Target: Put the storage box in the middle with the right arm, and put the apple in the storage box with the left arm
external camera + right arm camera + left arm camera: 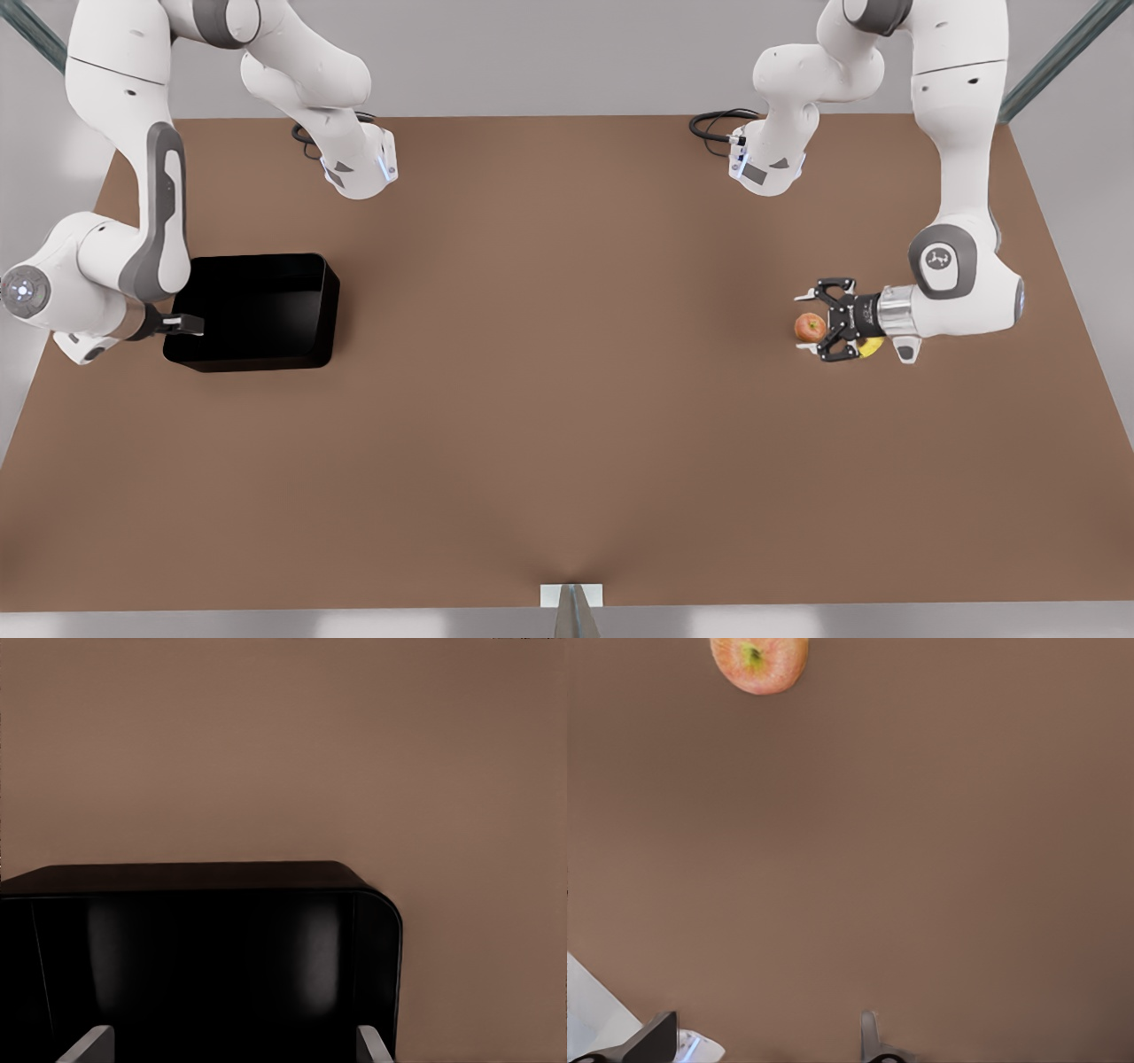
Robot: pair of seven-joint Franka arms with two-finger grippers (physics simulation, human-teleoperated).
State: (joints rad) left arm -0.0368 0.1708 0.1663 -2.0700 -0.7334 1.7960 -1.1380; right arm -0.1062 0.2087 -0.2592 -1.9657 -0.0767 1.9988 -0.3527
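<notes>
- Progress check: basically nothing finished yet. The storage box (257, 310) sits far out at the front view's left side of the bench (567, 399), nowhere near the middle, and it looks empty in the right wrist view.
- The right hand (182, 324) is at the box's outer wall, fingers spread wide with the box's dark inside between them as far as the right wrist view shows. I'd say it's lined up for a grab, but no clamp on the rim yet.
- The apple (809, 328) rests on the bench over at the front view's right, well apart from the box.
- The left hand (808, 321) is right by the apple with its fingers wide, holding nothing. In the left wrist view the apple (759, 663) lies ahead of the fingertips (870, 1036), not between them.
- There's a banana (872, 347) peeking out from under that hand, so the pick could bump it.
- Left to do: grip the box, get it to the centre, then pick the apple and drop it in.
- Surface is plain brown and matte, bare through the centre. Pale grey walls behind, with dark cables near both arm bases.
</notes>
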